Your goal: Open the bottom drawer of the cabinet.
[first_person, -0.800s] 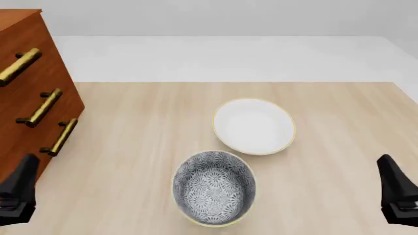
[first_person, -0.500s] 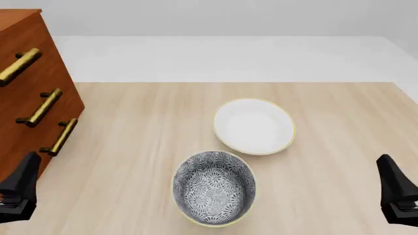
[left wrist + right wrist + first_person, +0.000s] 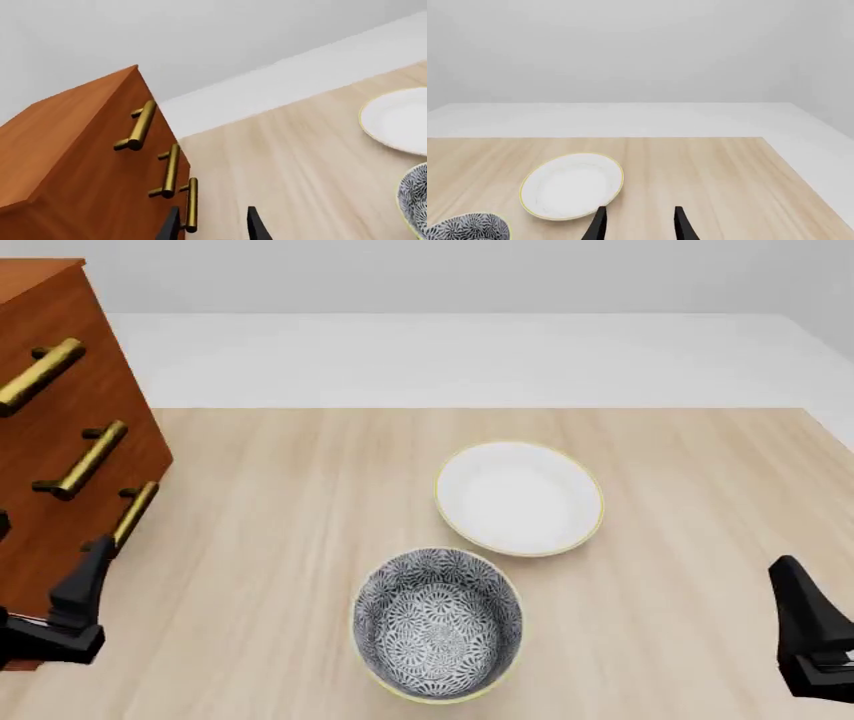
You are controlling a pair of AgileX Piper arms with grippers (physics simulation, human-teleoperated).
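Left gripper [image 3: 212,225] jaws apart, bottom drawer [image 3: 60,570] handle [image 3: 191,205] just ahead beside one fingertip; risk: off-centre closure clips the bar end or slips off; right gripper [image 3: 639,225] apart, idle

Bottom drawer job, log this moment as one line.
bottom drawer: shut | left claw: open, near its handle, no contact seen | right claw: open, holding nothing

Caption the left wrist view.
Open left gripper nears the bottom drawer handle of the closed cabinet.
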